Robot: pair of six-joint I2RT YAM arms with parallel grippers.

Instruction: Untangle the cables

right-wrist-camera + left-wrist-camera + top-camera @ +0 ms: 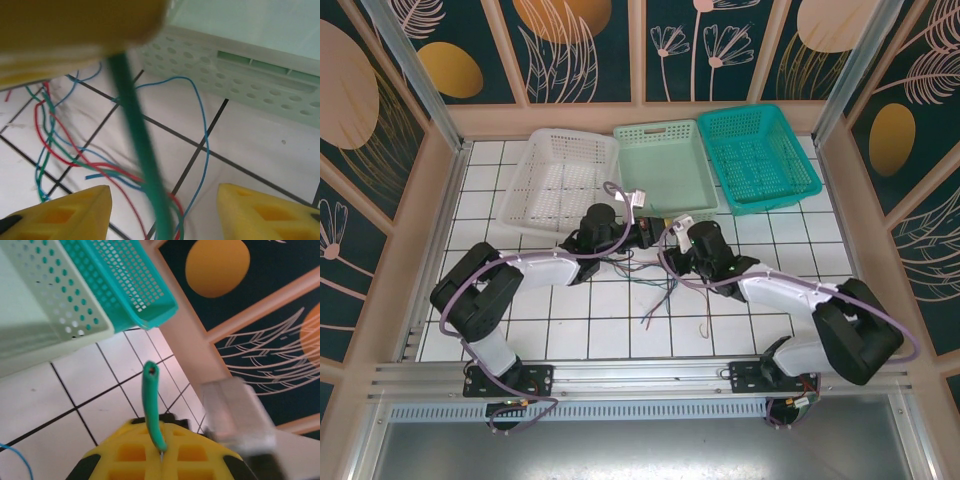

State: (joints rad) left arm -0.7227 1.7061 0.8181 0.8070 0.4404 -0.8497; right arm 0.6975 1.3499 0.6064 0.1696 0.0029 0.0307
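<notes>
Thin green insulated cable [137,135] nearest right wrist lens: straight, long axis steep, top-left to bottom-centre, passing through right gripper [165,205], whose yellow fingers [65,210] gape wide. Left wrist view adds its cut end [150,369], pointing up past left gripper [161,452], pads pinched on it. Loose red, blue, green wires [107,170] tangle on white tiled table [240,150] beside pale mint perforated basket [240,65].

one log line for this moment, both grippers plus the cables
left gripper: shut on green cable | right gripper: open, green cable between fingers | red and blue cables: tangled on table
</notes>
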